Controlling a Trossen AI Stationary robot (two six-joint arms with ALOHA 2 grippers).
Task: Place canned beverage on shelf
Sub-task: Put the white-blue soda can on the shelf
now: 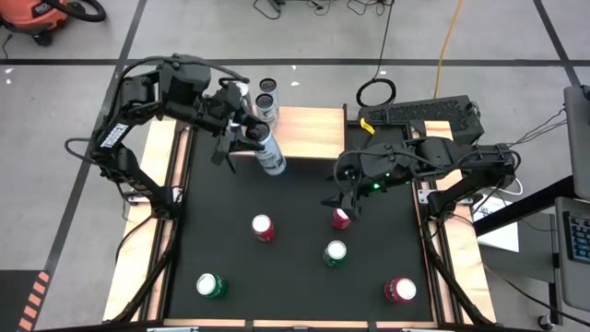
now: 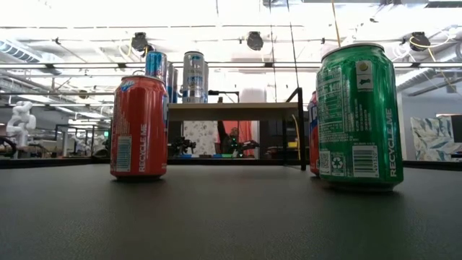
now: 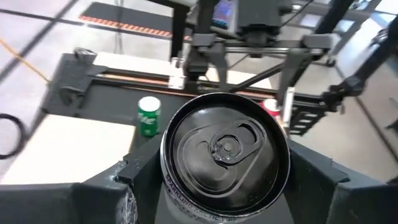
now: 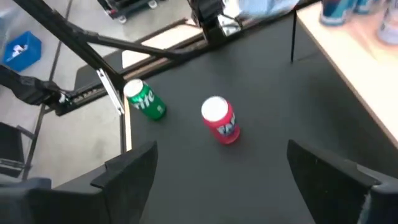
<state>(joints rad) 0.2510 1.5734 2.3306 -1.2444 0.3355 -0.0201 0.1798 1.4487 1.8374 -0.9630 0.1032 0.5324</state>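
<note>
Nearest the table's front stand loose cans (image 1: 211,285), well apart, waiting their turn. Mid-table the right gripper (image 1: 343,200) hangs with jaws wide and empty above a red can (image 1: 341,218), probably lining up a grasp. Farther back the left gripper (image 1: 241,132) clamps a silver can (image 1: 269,153), tilted, beside the shelf (image 1: 309,132), where several cans (image 1: 267,98) already stand

several cans (image 1: 266,94) crowd the shelf (image 1: 313,131)'s left end; its right part lies bare. five cans dot the counter (image 1: 295,198), with open lanes between the red can (image 1: 263,227) and green can (image 1: 335,253).
</note>
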